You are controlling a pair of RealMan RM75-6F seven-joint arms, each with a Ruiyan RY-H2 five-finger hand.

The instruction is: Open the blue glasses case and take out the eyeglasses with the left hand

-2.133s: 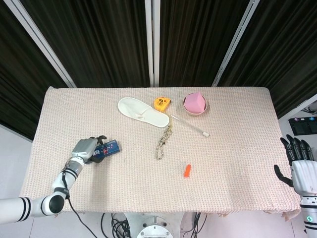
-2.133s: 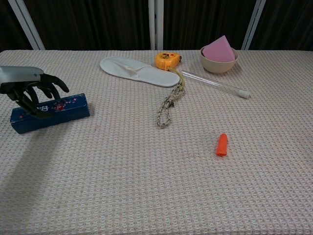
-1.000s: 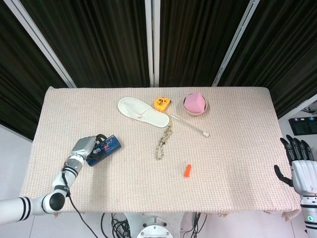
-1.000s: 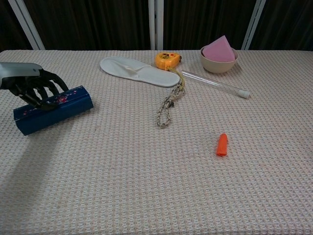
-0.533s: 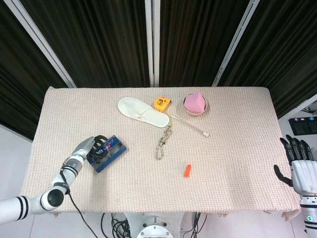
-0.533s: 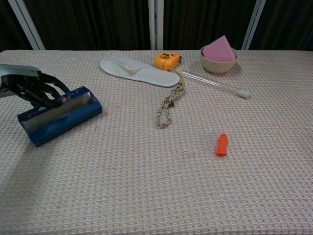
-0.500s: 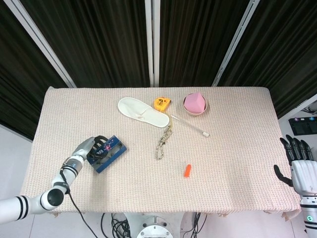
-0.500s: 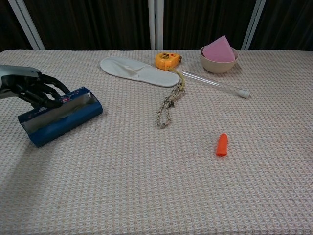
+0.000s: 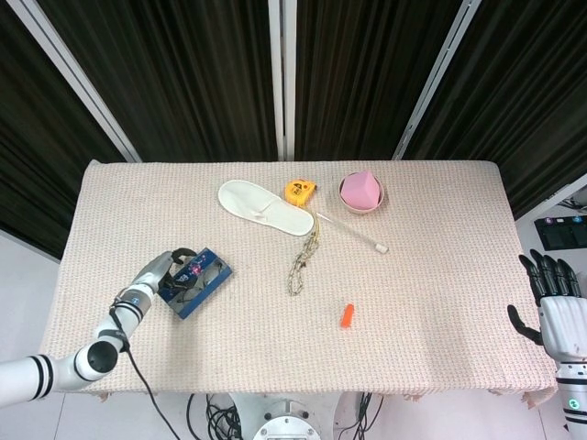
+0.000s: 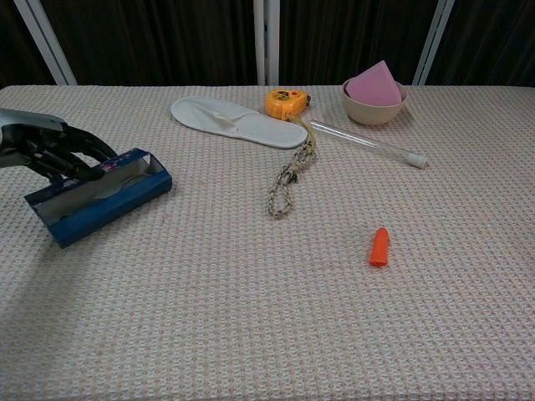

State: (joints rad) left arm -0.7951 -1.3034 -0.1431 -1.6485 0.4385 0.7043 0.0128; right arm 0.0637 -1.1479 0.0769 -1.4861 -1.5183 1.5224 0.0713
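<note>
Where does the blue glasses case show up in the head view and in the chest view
Head view: the blue glasses case lies low on the left, in the left hand.
Chest view: the case sits at the left edge, mid-height, the left hand on its far side.
Shared landmark: the white slipper, farther back and to the right of the case.

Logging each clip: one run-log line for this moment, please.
stage: opening | left robot hand: holds blue glasses case lid, case open | eyeglasses: visible in case | right robot hand: idle off-table
</note>
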